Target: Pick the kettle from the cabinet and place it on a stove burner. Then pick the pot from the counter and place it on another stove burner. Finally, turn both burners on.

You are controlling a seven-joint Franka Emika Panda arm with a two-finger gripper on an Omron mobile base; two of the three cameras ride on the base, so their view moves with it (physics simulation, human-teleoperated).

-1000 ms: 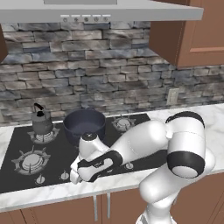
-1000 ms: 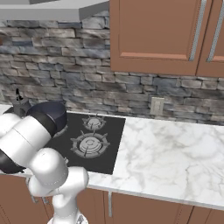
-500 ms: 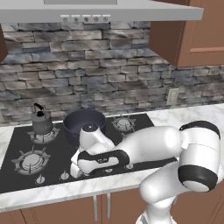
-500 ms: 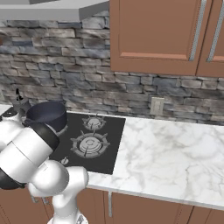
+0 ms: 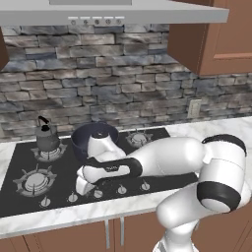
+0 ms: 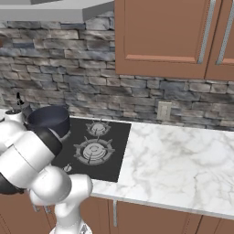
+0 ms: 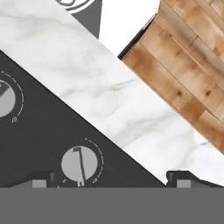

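Kettle (image 5: 47, 140) and pot (image 5: 95, 140) sit on back-left and middle burners, so knob-turning is in hand: tool (image 5: 82, 185), jaws spread, hovers over front knob (image 7: 79, 164) at 6 o'clock, already turned, with the next knob to the left still to do.

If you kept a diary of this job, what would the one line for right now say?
kettle: on back-left burner | pot: on cooktop | gripper: open, over front knob | burners: one knob turned, the other pending

table (image 6: 183, 160): white marble, veined | cooktop (image 5: 19, 165): black glass, set into it | kettle (image 5: 47, 139): back-left burner | pot (image 5: 93, 140): burner beside it
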